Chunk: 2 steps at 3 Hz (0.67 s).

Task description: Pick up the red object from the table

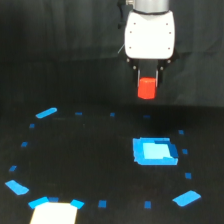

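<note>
The red object (146,88), a small stubby red-orange block, hangs in the air well above the table (90,160). My gripper (147,82) is shut on its upper part, with the two dark fingers (139,76) flanking it from above. The white gripper body sits directly over it near the top of the exterior view. The block is roughly above the far edge of the black table, up and slightly to the exterior view's left of the blue tray.
A bright blue square tray (154,151) lies on the table below the gripper. Small blue tape marks ring the surface, with larger blue patches (46,113) at the corners. A bright white patch (54,214) shows at the bottom edge.
</note>
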Available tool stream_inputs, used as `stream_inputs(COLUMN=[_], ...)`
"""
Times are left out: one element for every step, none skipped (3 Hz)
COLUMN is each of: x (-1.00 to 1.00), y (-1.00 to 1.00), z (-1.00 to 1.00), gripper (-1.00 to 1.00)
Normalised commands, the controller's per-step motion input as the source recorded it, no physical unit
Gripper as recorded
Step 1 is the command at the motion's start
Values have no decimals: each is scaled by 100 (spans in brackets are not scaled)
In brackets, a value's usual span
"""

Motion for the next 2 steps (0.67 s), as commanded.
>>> stream_inputs(x=[4, 27], y=[-38, 12], z=[-53, -13], gripper=[-100, -100])
